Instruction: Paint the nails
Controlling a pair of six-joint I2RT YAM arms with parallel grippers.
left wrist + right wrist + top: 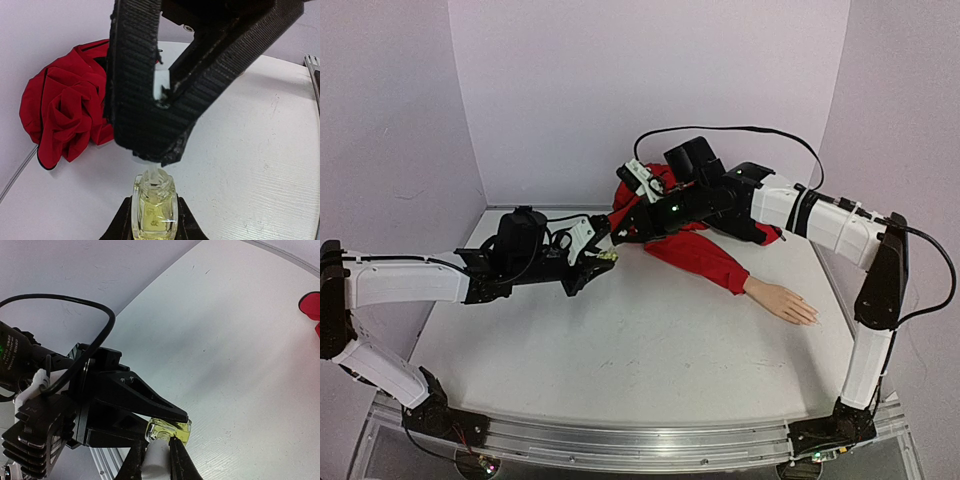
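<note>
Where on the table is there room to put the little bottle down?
The wide front of the table, from the near edge up to the red sleeve and pale hand, is bare. It is crowded at the back middle, where the left gripper and right gripper meet at the bottle beside the bunched jacket.

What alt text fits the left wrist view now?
The left end effector grips a small clear bottle of yellowish liquid at the bottom edge, while the right end effector clamps its white cap from above. A crumpled red jacket lies behind on the white table.
</note>
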